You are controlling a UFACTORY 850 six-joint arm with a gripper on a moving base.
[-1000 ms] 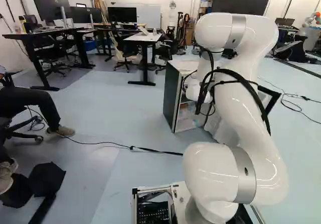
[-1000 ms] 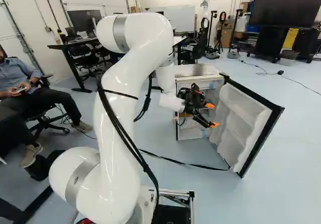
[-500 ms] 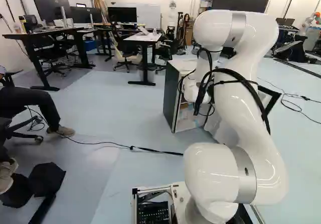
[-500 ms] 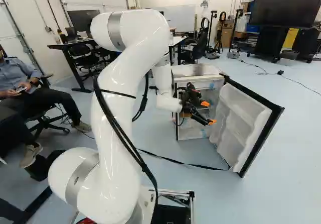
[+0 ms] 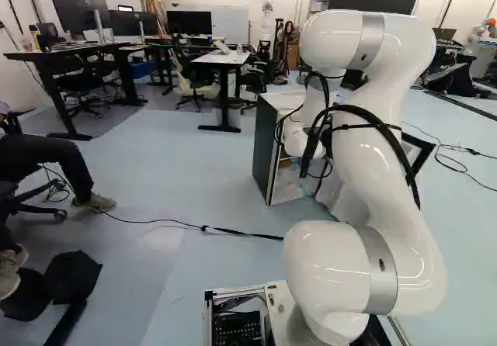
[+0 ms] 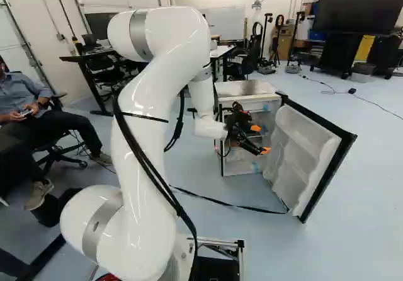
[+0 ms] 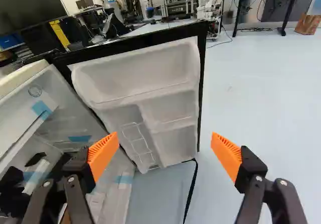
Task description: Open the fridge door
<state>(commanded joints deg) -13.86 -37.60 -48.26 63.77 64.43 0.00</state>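
From behind the arm [image 6: 151, 98], at its left and right, the base views look ahead and slightly down, sharing the fridge [image 6: 245, 89], while the closer wrist view faces along the gripper [image 6: 261, 139] toward the door [image 7: 145, 76].

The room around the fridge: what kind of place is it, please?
It is probably a robotics lab or workshop. A white robot arm stands on a moving base, desks with monitors line the far side, and another robot is visible beyond the fridge door.
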